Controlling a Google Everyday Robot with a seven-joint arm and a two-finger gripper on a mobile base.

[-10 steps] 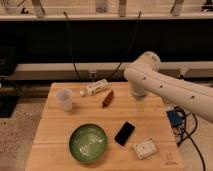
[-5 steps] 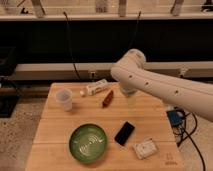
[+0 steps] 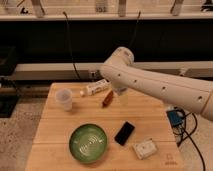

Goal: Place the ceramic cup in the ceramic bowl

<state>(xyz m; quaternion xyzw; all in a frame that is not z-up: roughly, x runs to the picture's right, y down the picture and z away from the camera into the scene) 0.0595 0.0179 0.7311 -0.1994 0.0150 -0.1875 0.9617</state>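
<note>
The ceramic cup (image 3: 64, 98) is small, pale and upright near the table's back left corner. The ceramic bowl (image 3: 88, 143), wide and green with pale swirl rings, sits at the front middle-left and holds nothing. My white arm reaches in from the right across the back of the table. My gripper (image 3: 121, 96) hangs below the wrist over the back middle of the table, right of the cup and above and behind the bowl. It touches neither of them.
A white bottle with a label (image 3: 95, 88) lies behind the gripper, with a brown object (image 3: 107, 100) beside it. A black phone (image 3: 124, 133) and a white packet (image 3: 145, 148) lie at the front right. The wooden table (image 3: 55, 135) ends close on all sides; a blue device (image 3: 176, 119) and cables sit to its right.
My arm has swung left across the back of the table, bringing the gripper closer to the bottle and cup. The objects on the table have not moved.
</note>
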